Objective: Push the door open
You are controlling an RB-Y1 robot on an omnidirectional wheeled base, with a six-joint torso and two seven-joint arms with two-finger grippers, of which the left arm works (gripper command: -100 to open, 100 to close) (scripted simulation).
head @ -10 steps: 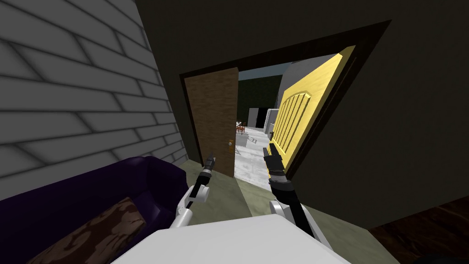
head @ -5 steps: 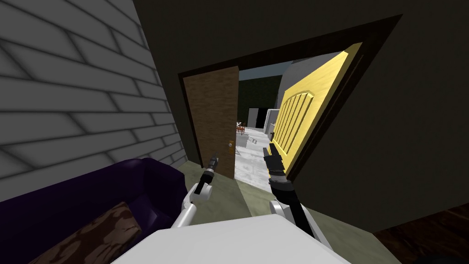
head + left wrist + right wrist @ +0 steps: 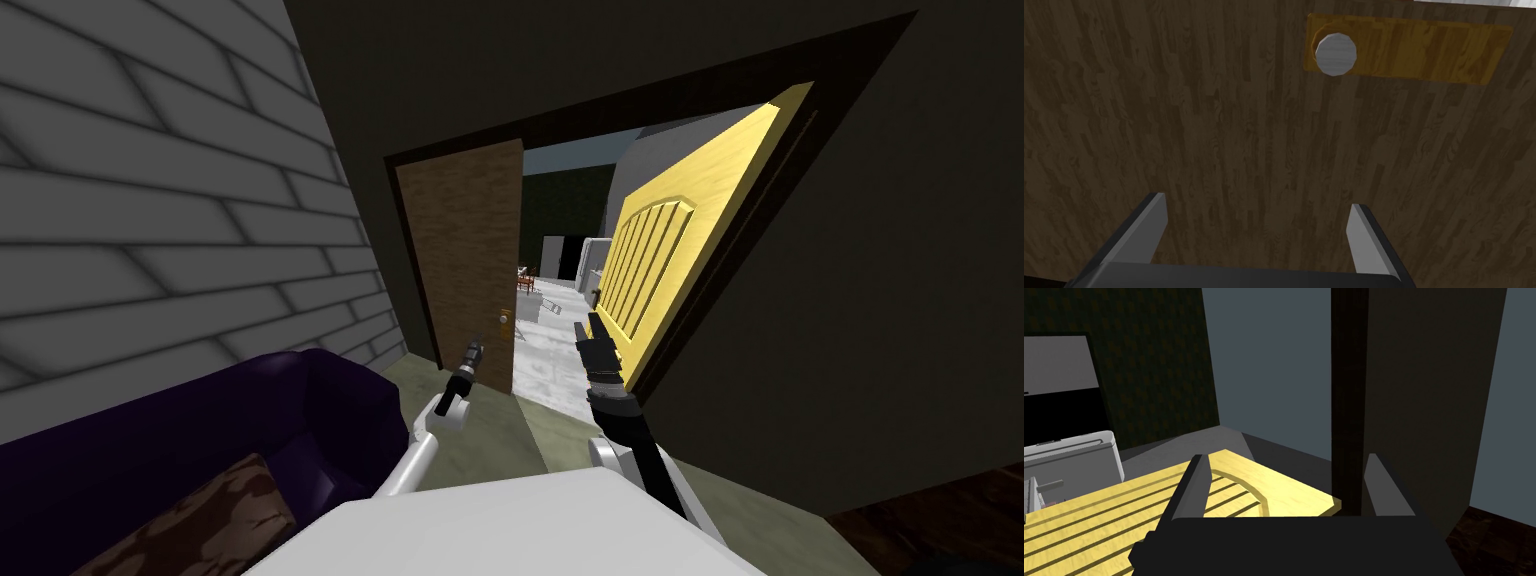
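left claw (image 3: 1258, 202) spread wide, squared up to the brown door (image 3: 465, 260) on the doorway's left side, near its grey knob (image 3: 1335, 54). looks a stiff, hinged, hefty slab: press flat by the knob edge, no grip needed. right claw (image 3: 1287, 458) wide too, beside the yellow door (image 3: 660, 260).

Head camera on both doors; left wrist close against the brown door (image 3: 1224, 125), right wrist along the yellow door (image 3: 1284, 495).

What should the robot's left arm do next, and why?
Probably ease the left gripper forward until its open fingers press the brown door: that door looks shut, and the fingers face its panel near the grey knob.
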